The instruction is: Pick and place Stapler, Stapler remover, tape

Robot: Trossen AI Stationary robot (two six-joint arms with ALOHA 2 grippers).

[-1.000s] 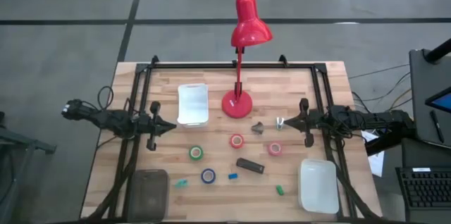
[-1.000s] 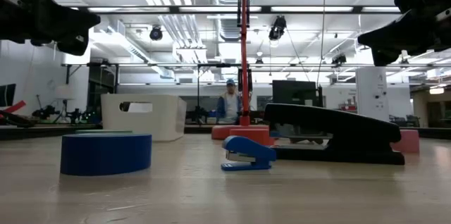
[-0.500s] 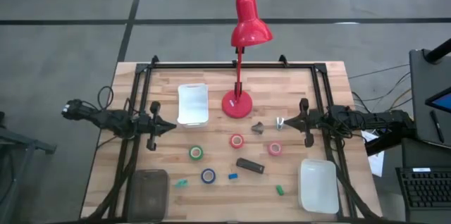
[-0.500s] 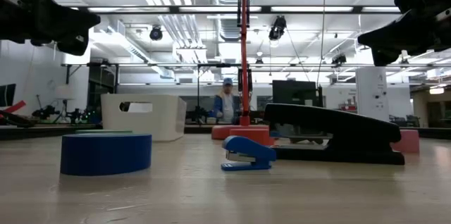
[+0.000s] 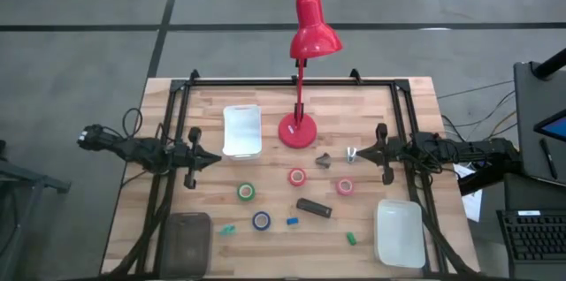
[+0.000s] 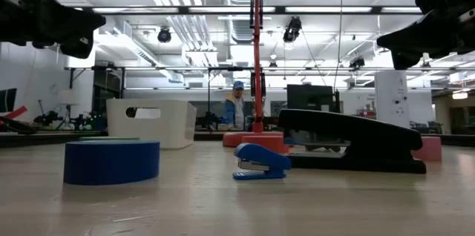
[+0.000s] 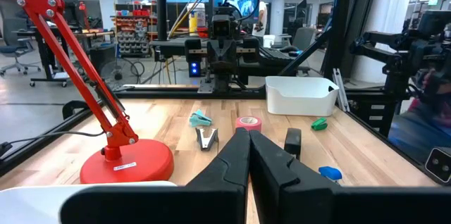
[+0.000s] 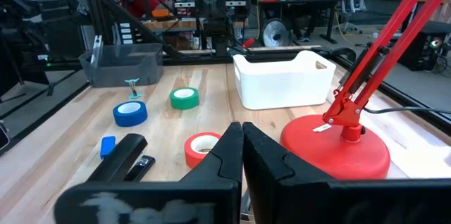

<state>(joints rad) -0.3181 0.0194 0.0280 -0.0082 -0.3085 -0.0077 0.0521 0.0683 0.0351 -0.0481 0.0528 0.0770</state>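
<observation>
The black stapler (image 5: 314,208) lies flat on the wooden table, toward its near edge. Around it lie tape rolls: green (image 5: 246,192), red (image 5: 297,177), pink-red (image 5: 345,186) and blue (image 5: 261,220). A dark staple remover (image 5: 325,161) lies near the lamp base, with a pale teal one (image 5: 351,153) beside it. My left gripper (image 5: 217,159) hovers shut over the table's left side, above and left of the green roll. My right gripper (image 5: 359,152) hovers shut at the right side, close to the teal remover. Both wrist views show shut fingers, left (image 7: 248,134) and right (image 8: 238,127).
A red desk lamp stands on its round base (image 5: 299,130) at the far middle. A white tray (image 5: 242,130) lies far left, another white tray (image 5: 400,231) near right, and a dark grey tray (image 5: 188,241) near left. Small blue (image 5: 292,221) and green (image 5: 351,238) staplers lie among the rolls.
</observation>
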